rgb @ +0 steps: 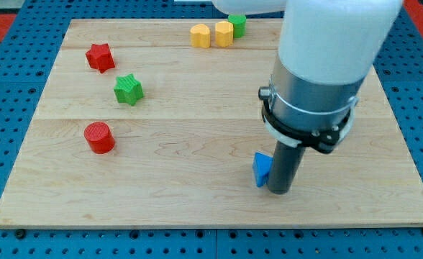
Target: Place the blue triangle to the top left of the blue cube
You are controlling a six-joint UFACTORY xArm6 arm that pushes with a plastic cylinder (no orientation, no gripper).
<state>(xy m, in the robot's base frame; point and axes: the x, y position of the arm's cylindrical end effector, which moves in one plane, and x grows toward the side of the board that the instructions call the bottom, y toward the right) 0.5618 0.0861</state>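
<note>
A blue triangle (261, 168) lies near the view's bottom, right of centre, on the wooden board (197, 144). My tip (279, 191) is on the board just right of the triangle and touches its right side. The rod and the arm's white and grey body rise above it and hide the board behind. No blue cube shows; it may be hidden behind the arm.
A red star (100, 57) and a green star (128, 89) sit at the view's left, a red cylinder (98, 137) below them. Two yellow blocks (200, 35) (224, 33) and a green block (237, 24) sit at the top edge.
</note>
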